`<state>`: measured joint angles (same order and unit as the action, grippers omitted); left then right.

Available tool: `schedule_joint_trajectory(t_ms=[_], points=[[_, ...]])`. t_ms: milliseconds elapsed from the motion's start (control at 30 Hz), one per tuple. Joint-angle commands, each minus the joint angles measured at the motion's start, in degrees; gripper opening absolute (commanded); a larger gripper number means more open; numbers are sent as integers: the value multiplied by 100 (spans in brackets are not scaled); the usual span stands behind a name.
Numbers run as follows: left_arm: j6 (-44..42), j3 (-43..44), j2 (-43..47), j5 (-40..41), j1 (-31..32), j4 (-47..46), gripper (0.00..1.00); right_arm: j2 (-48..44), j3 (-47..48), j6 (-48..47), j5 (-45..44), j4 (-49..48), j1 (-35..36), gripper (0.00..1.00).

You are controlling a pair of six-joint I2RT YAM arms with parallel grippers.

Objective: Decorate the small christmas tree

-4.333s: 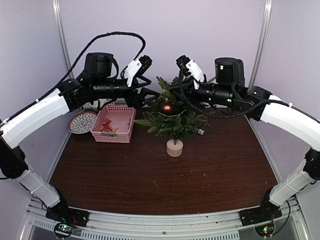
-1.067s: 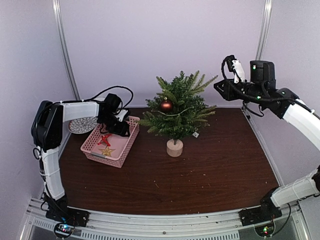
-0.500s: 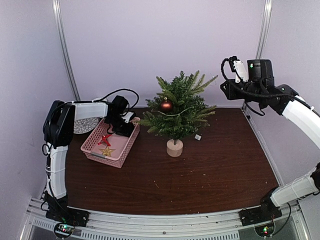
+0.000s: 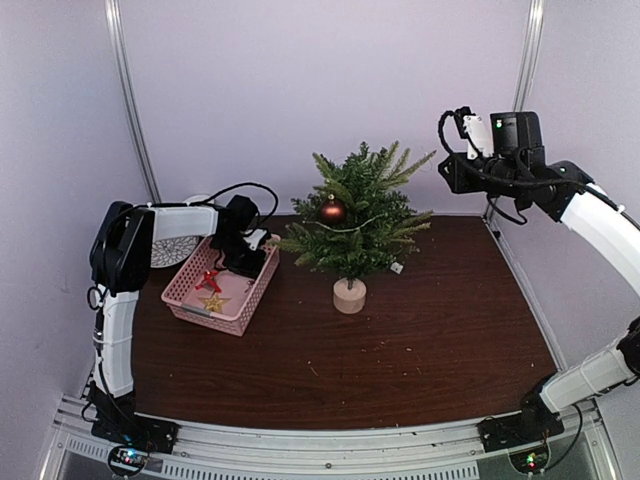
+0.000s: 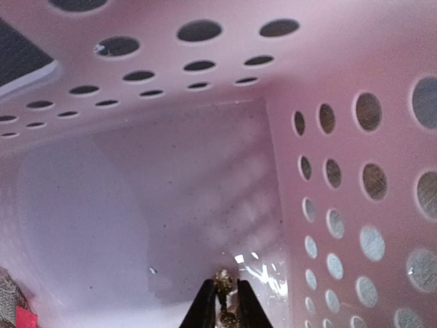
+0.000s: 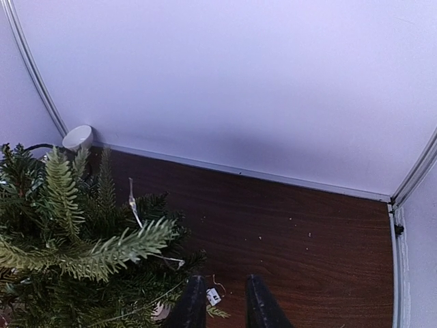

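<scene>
The small christmas tree (image 4: 355, 220) stands mid-table on its pale stump (image 4: 349, 296), with a red bauble (image 4: 333, 210) and a thin light wire on it. My left gripper (image 4: 243, 262) is down in the far right corner of the pink basket (image 4: 190, 300). In the left wrist view, my left gripper (image 5: 222, 301) is shut on a small gold glittery piece (image 5: 222, 277) just above the basket floor. A red star (image 4: 209, 279) and a gold star (image 4: 212, 301) lie in the basket. My right gripper (image 4: 445, 175) hangs high to the tree's right, open and empty. In the right wrist view, my right gripper (image 6: 222, 301) is above the tree's edge (image 6: 68, 232).
A patterned plate (image 4: 165, 250) sits behind the basket at the left. The wire's small white tag (image 6: 214, 296) hangs by the tree's right side. The perforated basket wall (image 5: 341, 137) stands close on the right of my left gripper. Purple walls enclose the table.
My left gripper's fingers have closed on the gold piece in the basket corner. The right arm has moved back out to the right, and its fingers have kept the same gap.
</scene>
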<state>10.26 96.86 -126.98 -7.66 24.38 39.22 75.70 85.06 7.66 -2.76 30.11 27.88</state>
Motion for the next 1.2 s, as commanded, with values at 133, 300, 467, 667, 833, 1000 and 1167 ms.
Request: schedule_joint_trajectory(t_ms=[133,300,467,667,833,1000,1167], points=[[-83,45,-3,-98,-56,-9,7,-275,65,-81,141,40,-19,23],[-202,-46,385,-11,-56,99,0,-287,168,-191,545,118,-19,24],[-269,-381,1235,75,-65,34,0,-275,181,-132,1132,71,-19,24],[-372,-730,2167,39,-74,36,0,-265,197,-9,1805,13,-11,24],[-582,-1374,3442,-996,179,-565,0,-154,356,273,2681,-67,19,24],[-829,-1748,4617,-1512,908,-957,0,-93,527,370,3379,5,215,26],[-461,-1826,5150,-1958,1496,-1536,0,-75,582,420,4219,75,477,30]])
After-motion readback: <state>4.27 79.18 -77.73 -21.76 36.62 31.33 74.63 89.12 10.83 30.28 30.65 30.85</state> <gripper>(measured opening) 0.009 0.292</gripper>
